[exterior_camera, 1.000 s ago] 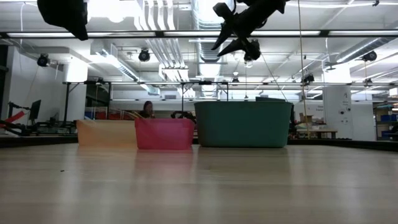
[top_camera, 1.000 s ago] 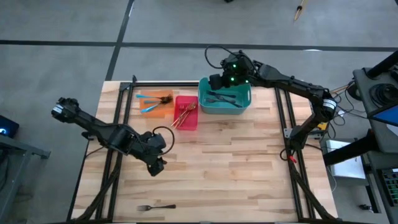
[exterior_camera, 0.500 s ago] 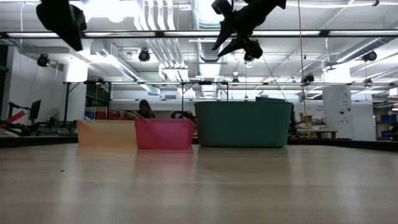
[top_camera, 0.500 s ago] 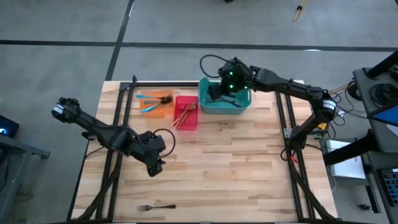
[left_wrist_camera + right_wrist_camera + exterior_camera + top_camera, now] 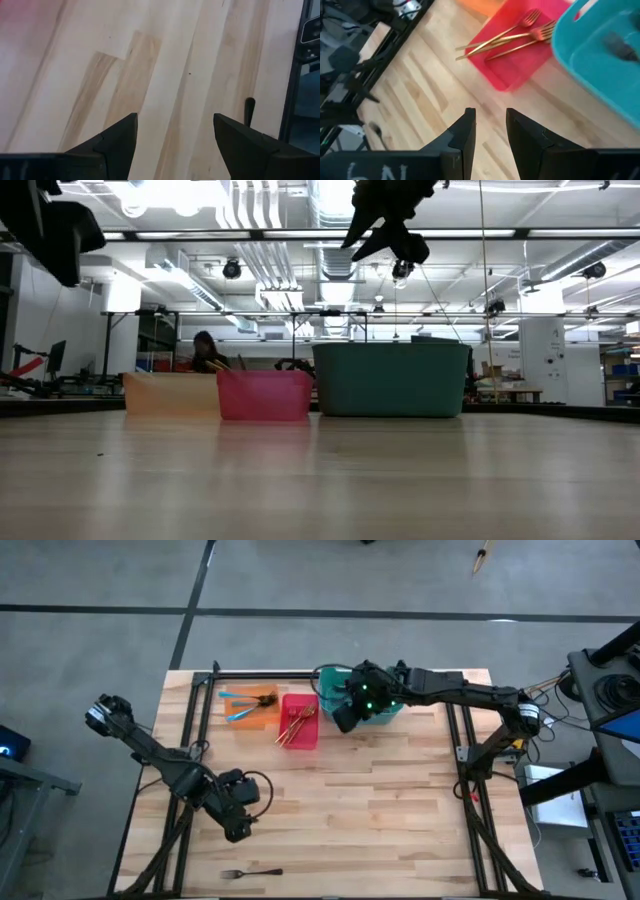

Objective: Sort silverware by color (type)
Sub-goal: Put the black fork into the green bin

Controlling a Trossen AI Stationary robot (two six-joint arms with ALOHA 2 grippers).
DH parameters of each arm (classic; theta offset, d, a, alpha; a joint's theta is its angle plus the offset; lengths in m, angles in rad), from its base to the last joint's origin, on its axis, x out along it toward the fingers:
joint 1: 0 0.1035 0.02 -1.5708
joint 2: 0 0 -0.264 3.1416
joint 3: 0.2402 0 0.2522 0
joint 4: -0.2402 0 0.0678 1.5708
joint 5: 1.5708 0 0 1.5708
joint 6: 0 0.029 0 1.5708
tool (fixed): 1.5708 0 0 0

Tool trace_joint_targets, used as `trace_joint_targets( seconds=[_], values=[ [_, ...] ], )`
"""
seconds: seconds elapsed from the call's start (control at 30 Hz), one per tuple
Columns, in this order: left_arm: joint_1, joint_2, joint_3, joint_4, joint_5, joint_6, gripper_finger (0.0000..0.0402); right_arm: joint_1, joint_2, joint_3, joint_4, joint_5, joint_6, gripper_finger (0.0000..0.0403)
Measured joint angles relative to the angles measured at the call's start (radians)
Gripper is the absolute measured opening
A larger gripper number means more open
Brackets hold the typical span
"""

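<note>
One dark grey fork (image 5: 252, 872) lies flat on the wood by the table's near edge; the left wrist view shows only one dark end of it (image 5: 249, 107). My left gripper (image 5: 237, 830) (image 5: 175, 125) hangs open above bare wood, just on the far side of that fork. My right gripper (image 5: 340, 722) (image 5: 491, 114) is open and empty, over the table by the teal bin's (image 5: 390, 705) near-left corner. Gold forks (image 5: 515, 37) lie in the red bin (image 5: 300, 720), blue-handled ones (image 5: 240, 698) in the orange bin (image 5: 250, 708), dark grey ones (image 5: 620, 47) in the teal bin.
The three bins stand side by side at the table's far edge (image 5: 290, 395). Black frame rails (image 5: 190, 740) run along the left and right sides of the table (image 5: 400, 820). Wide bare wood lies between the bins and the lone fork. A person (image 5: 205, 352) shows far behind.
My right gripper has moved toward the table's near side, ending beside the red bin. My left gripper has moved toward the near edge, closer to the lone fork. The person in the background has walked left.
</note>
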Motion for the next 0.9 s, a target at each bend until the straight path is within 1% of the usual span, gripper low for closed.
trace_joint_targets(
  seconds=[0.17,0.33,0.47,0.67,0.77,0.83,0.9],
  values=[
    [0.0,0.0,-0.049,0.065,-0.003,-0.001,0.024,0.031,0.0,0.0,-0.001,0.0,0.022,0.0093],
    [0.0,0.0,-0.089,0.097,-0.006,-0.002,0.024,0.037,0.0,0.0,-0.001,0.001,0.016,0.0098],
    [0.0,0.0,-0.129,0.148,-0.007,-0.015,0.024,0.034,0.0,0.0,-0.001,0.006,-0.028,0.0096],
    [0.0,0.006,-0.199,0.303,-0.008,-0.033,0.024,0.028,0.0,0.0,-0.002,0.034,-0.078,0.0091],
    [0.0,0.028,-0.206,0.316,-0.006,-0.033,0.024,0.028,0.001,0.0,-0.003,0.034,-0.091,0.0091],
    [-0.001,0.056,-0.205,0.318,0.013,-0.032,0.024,0.028,0.002,0.0,-0.002,0.034,-0.106,0.0091],
    [-0.007,0.094,-0.195,0.316,0.061,-0.025,0.024,0.028,0.006,0.0,-0.003,0.033,-0.123,0.0091]
  ],
)
